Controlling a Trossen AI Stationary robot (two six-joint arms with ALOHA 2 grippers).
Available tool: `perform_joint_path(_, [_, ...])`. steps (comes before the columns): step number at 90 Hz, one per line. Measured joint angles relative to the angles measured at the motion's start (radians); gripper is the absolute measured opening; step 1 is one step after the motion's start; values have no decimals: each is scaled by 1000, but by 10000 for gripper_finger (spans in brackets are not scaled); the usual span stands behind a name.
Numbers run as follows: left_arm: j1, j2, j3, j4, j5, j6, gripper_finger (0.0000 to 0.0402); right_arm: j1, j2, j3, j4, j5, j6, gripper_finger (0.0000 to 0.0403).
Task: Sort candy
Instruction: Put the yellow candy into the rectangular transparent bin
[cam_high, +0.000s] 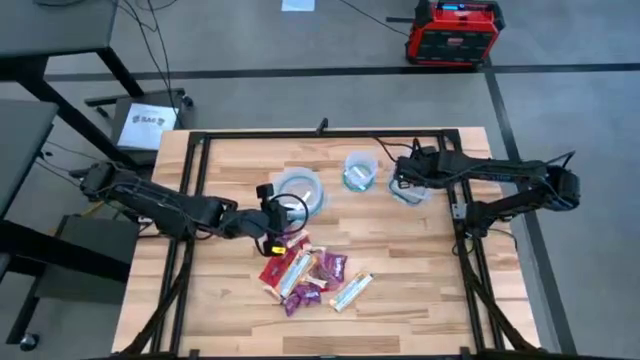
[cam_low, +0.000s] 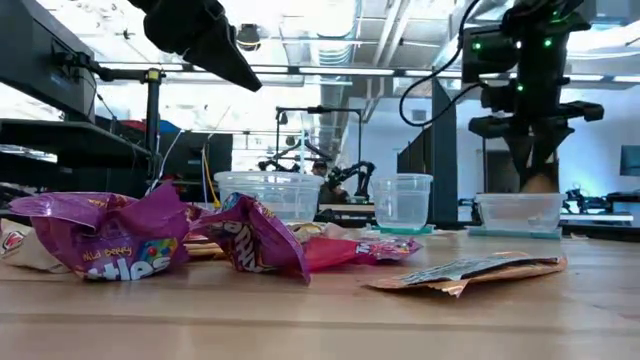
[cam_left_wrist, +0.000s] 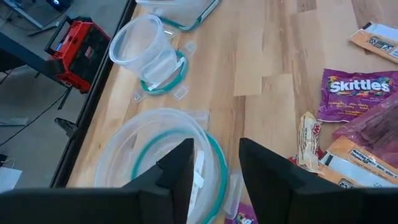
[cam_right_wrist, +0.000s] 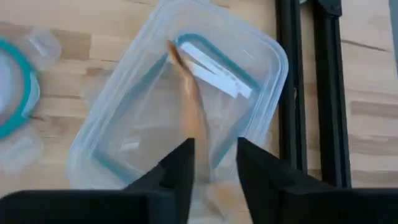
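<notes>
The candy (cam_high: 312, 277), a loose heap of small wrapped sweets (red and purple packets, orange-white bar wrappers, a pale silvery one), lies on the front-centre of the light wooden table (cam_high: 420, 290). In the low view the purple Skittles packets (cam_low: 110, 240) sit crumpled at the front, w/ a flat orange-brown bar wrapper (cam_low: 470, 270) lying apart beside them.

One orange-white bar wrapper (cam_right_wrist: 189, 106) is away from the heap: it is dropping from the right gripper (cam_right_wrist: 214, 163), fingers apart and letting go of it, into the clear rectangular teal-rimmed container (cam_right_wrist: 124, 93) at the table's right rear. That container is next to the black frame rail (cam_right_wrist: 292, 81).

The left gripper (cam_high: 272, 232) hovers just behind the heap, over the near edge of the clear round teal-rimmed container (cam_high: 300, 188); its fingers (cam_left_wrist: 180, 168) are apart w/ nothing between them. A clear round tub (cam_high: 359, 170) stands on a teal lid between the two other containers, approx. mid-table at the rear.

Beyond the table, a red-and-black box (cam_high: 452, 32) is on the grey floor.
</notes>
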Motion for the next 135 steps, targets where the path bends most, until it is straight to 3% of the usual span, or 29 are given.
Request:
perform_joint_path(16, [0, 0, 0, 0, 0, -1, 114, 30, 0, 0, -21, -31, -54, 172])
perform_joint_path(33, [0, 0, 0, 1, -1, 2, 114, 167, 0, 0, 75, -113, -238, 184])
perform_joint_path(49, [2, 0, 0, 2, -3, 8, 114, 391, 10, 0, 335, -152, -393, 179])
perform_joint_path(66, [3, 0, 0, 6, -3, 8, 114, 605, 95, 0, 626, -151, -660, 178])
perform_joint_path(90, [1, 0, 0, 19, -3, -10, 114, 779, 294, 0, 883, -199, -707, 177])
perform_joint_path(115, [-6, 0, 0, 20, -2, -21, 114, 826, 500, 0, 1116, -408, -779, 177])
perform_joint_path(135, [-6, 0, 0, 18, -2, -21, 114, 836, 593, 3, 1165, -450, -844, 177])
